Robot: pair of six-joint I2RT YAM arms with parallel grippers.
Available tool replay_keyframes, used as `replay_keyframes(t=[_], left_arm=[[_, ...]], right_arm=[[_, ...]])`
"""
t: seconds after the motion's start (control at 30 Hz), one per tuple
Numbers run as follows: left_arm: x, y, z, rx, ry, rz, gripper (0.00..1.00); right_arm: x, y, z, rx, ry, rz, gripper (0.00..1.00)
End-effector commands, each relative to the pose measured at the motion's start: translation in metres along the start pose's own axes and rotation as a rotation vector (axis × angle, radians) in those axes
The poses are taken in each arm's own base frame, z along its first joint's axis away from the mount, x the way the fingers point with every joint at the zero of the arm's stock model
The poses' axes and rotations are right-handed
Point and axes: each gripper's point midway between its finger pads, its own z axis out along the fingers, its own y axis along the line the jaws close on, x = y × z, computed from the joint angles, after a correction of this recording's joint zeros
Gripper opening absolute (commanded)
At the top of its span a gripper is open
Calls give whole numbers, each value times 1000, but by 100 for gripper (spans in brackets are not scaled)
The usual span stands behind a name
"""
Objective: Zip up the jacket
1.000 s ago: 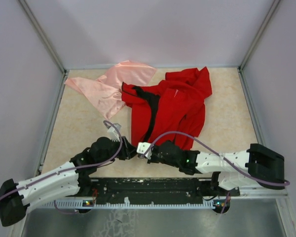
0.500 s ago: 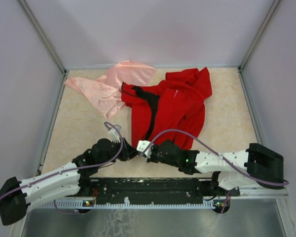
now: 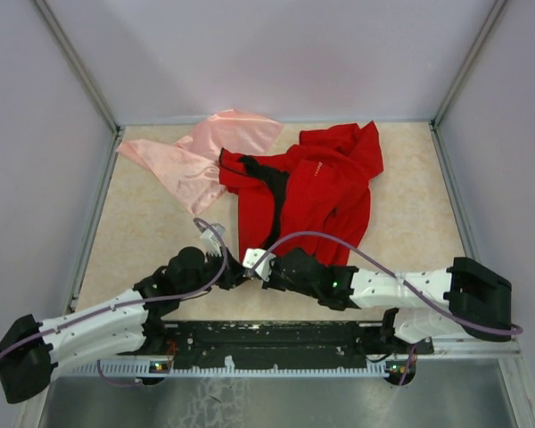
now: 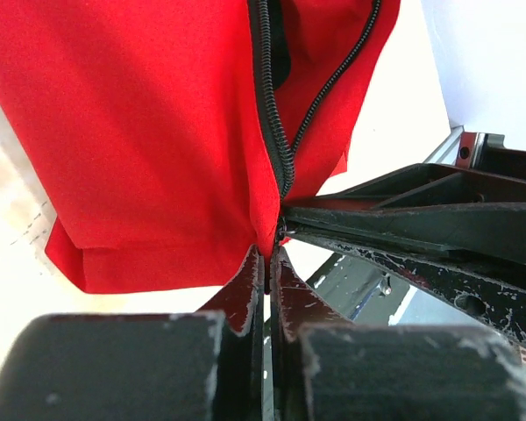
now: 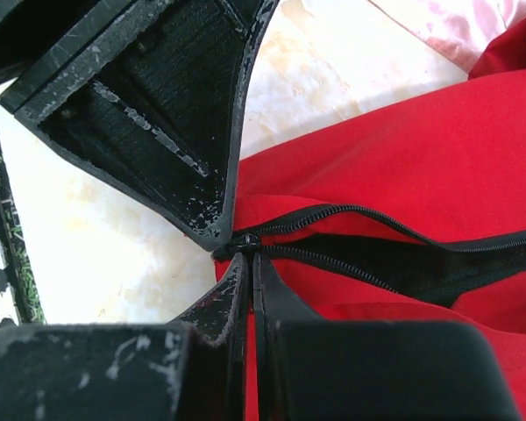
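The red jacket (image 3: 316, 187) lies crumpled mid-table, its black zipper (image 3: 275, 209) open and running toward me. Both grippers meet at its near hem. My left gripper (image 3: 235, 270) is shut, and in the left wrist view the left gripper (image 4: 269, 261) pinches the red hem just below the zipper's (image 4: 265, 105) bottom end. My right gripper (image 3: 252, 261) is shut too. In the right wrist view the right gripper (image 5: 251, 257) has its tips closed at the zipper slider (image 5: 246, 240), where the two rows of teeth (image 5: 368, 215) join. What its tips pinch is hidden.
A pale pink cloth (image 3: 205, 156) lies at the back left, touching the jacket's collar side. Metal rails edge the table (image 3: 143, 232) left and right, with grey walls behind. The arms' base rail (image 3: 276, 339) runs along the near edge.
My left gripper has closed on the jacket's hem. Both grippers have hardly moved along the near hem.
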Motion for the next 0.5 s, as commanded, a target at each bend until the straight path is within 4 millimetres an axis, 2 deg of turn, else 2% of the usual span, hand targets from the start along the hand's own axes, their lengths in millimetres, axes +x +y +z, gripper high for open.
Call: replay_keyframes(t=[0.0,0.2,0.33,0.47], left_arm=[[24,-1,-3,16,145,70,0],[36,7,-3,-15,223,110,0],[40,12,-6,-33,242,118,0],[41,21,-9,-73,241,128,0]], right_arm=[[-22,-56,-5,185,-1,33,0],[-12,-78,-9,235,47,73,0],[-13,-92,-17,272,38,91,0],[-5,-108,-27,322,50,124,0]])
